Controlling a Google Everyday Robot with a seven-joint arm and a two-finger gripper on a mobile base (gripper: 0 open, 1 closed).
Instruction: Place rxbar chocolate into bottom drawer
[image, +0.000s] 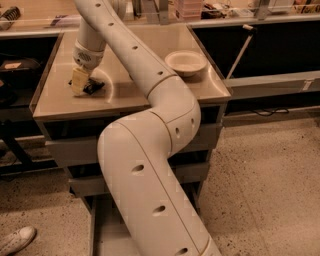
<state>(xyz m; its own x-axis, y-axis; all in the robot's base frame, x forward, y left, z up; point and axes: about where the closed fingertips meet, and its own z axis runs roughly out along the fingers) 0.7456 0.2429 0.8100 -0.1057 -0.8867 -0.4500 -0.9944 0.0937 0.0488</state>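
The rxbar chocolate (93, 87), a small black bar, lies on the cabinet's tan top (125, 92) at the left. My gripper (79, 81) is down at the bar, touching or just over its left end, and hides part of it. The bottom drawer (107, 235) stands pulled out at the foot of the cabinet. My arm's large lower link covers most of the drawer's grey floor.
A shallow pale bowl (186, 62) sits on the right of the cabinet top. Two shut grey drawers (75, 150) are above the open one. Dark shelving stands on both sides. A white shoe (17, 240) is on the speckled floor at the lower left.
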